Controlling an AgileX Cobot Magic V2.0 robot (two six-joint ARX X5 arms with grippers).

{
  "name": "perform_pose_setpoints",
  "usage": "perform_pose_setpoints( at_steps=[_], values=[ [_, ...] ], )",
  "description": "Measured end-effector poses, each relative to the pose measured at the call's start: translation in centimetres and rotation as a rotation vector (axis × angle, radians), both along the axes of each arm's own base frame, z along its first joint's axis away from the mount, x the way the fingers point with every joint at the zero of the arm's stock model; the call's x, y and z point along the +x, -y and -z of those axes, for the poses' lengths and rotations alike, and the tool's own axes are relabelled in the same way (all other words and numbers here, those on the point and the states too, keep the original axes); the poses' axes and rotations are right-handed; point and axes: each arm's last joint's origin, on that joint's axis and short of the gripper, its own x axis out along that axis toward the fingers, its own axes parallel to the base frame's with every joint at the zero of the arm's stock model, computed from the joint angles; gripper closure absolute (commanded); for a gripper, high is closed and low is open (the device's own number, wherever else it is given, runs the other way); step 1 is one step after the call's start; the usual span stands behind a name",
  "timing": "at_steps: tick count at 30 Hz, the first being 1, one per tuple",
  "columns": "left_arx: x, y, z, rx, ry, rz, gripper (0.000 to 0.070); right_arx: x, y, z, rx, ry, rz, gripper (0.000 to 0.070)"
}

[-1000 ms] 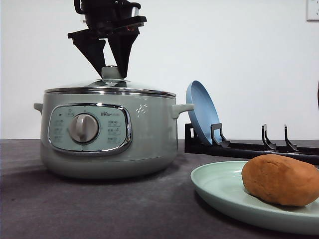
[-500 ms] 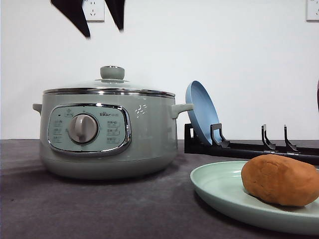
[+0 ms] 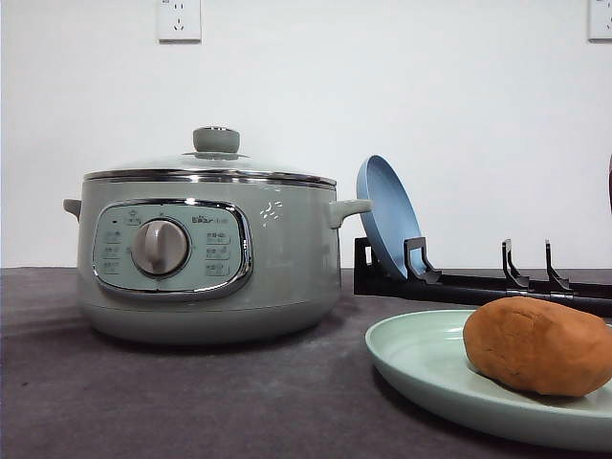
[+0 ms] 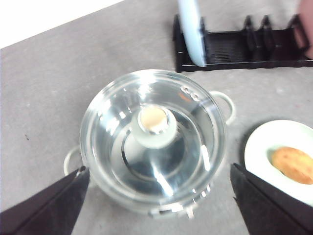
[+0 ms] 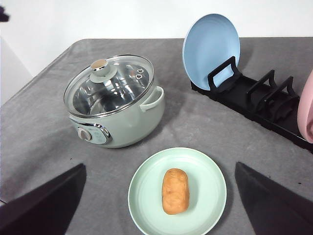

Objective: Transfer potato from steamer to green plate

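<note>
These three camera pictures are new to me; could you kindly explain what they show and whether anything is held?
They show a two-armed robot's table. One camera looks forward over it; the other two sit on the wrists. On the grey table stands the steamer with its glass lid on. The potato lies on the green plate. A black rack behind holds a blue plate upright. The dark wedges are fingers: the left pincer above the steamer and the right pincer are both open, holding nothing.

Front view: the pale mint-green round plate (image 3: pixel 421 368) and the orange-brown oval potato (image 3: pixel 538 345) are cropped at the right edge.
</note>
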Motion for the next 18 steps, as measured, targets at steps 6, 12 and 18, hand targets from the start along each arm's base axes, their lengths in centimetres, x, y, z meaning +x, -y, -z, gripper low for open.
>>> perform_pose_setpoints(
  at_steps=[6,12,18],
  values=[
    [-4.3,-2.2,2.5,-0.035,0.06,-0.003,0.0107,0.0,0.0,0.0,-0.004,0.003,0.0,0.0087],
    [-9.2,-4.7,6.2,-0.105,0.178,-0.008,0.0106,0.0,0.0,0.0,-0.022,0.013,-0.009,0.0087],
    [-12.7,-6.5,10.1,-0.194,0.212,-0.048,0.0106,0.0,0.0,0.0,-0.048,0.028,-0.02,0.0087]
  ],
)
